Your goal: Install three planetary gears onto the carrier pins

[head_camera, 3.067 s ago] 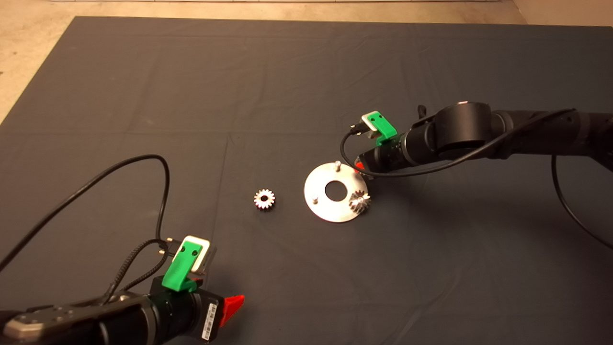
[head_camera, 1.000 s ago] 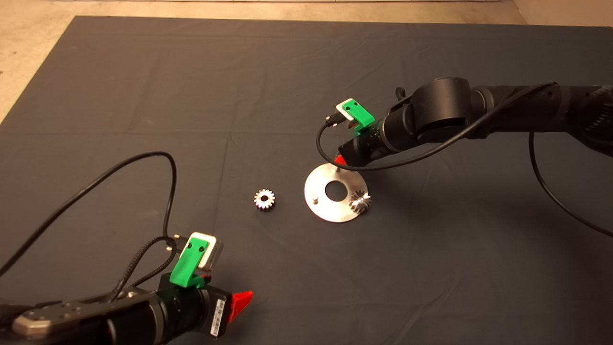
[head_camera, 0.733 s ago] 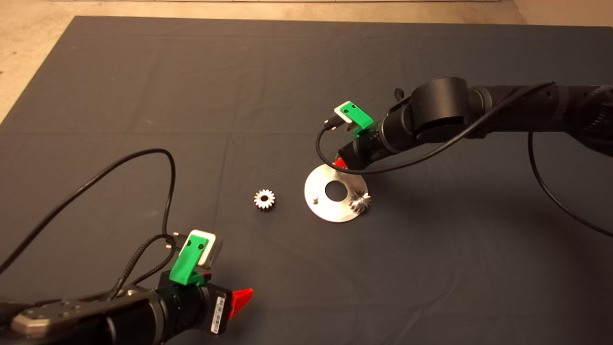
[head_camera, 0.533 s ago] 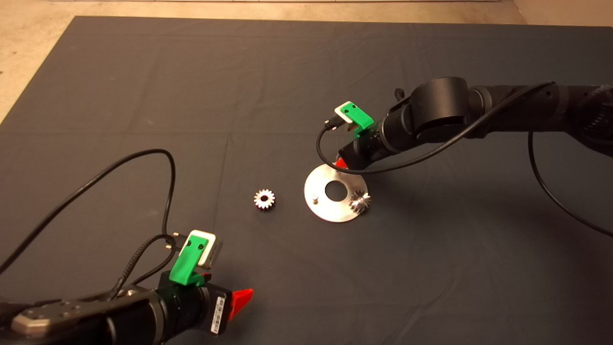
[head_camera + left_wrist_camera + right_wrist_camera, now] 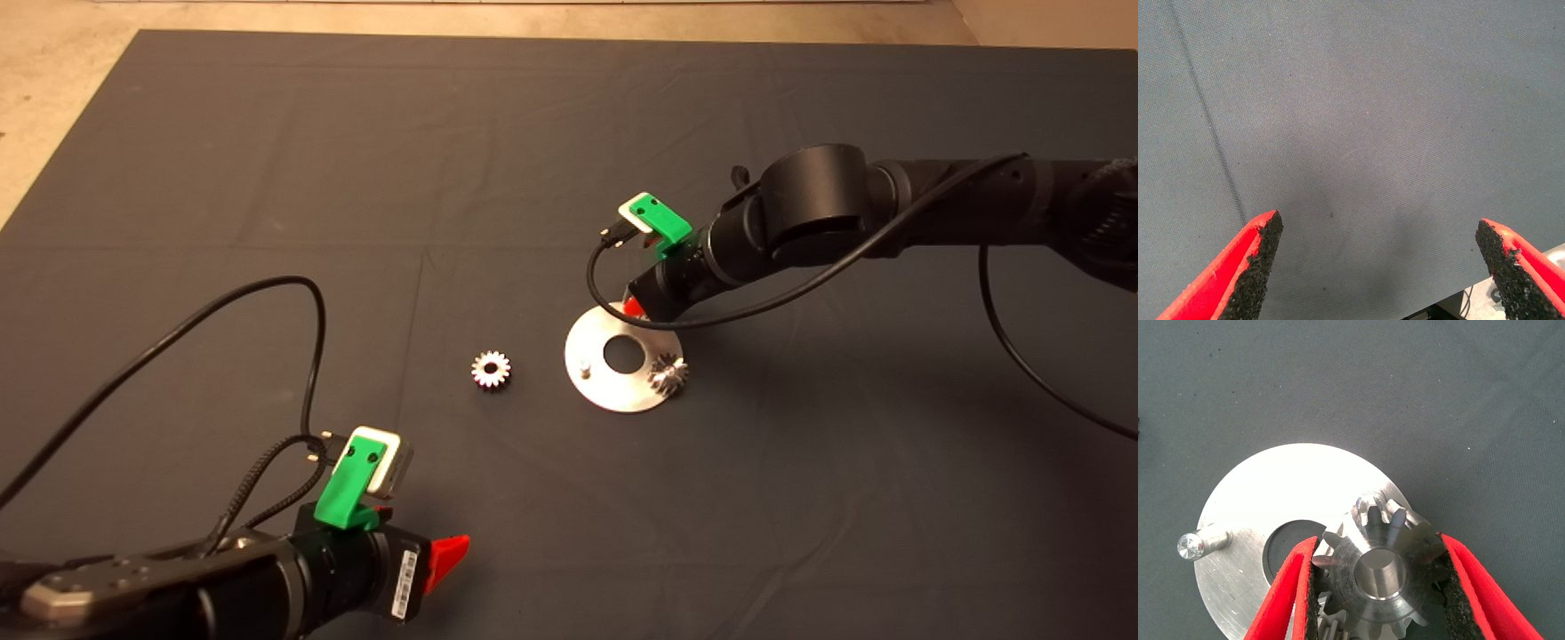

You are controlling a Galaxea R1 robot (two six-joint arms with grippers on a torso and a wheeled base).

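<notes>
The shiny round plate (image 5: 594, 342) lies mid-mat with its carrier pins. One planetary gear (image 5: 668, 374) sits on the plate's near right pin. The near left pin (image 5: 584, 366) is bare. My right gripper (image 5: 633, 307) hangs over the plate's far edge and hides the far pin. In the right wrist view it (image 5: 1378, 543) is shut on a second planetary gear (image 5: 1381, 573) held flat above the plate (image 5: 1285, 487), beside the bare pin (image 5: 1201, 543). A third gear (image 5: 491, 369) lies loose on the mat, left of the plate. My left gripper (image 5: 444, 556) waits open at the lower left.
The dark mat (image 5: 533, 160) reaches nearly to the edges of the head view, with pale floor (image 5: 53, 107) beyond its far left corner. A black cable (image 5: 267, 293) loops over the mat from the left arm. The left wrist view shows bare mat (image 5: 1371, 133).
The right gripper has moved left from the plate's right side to its far edge and risen slightly, now covering the far pin. The left arm shifted slightly right.
</notes>
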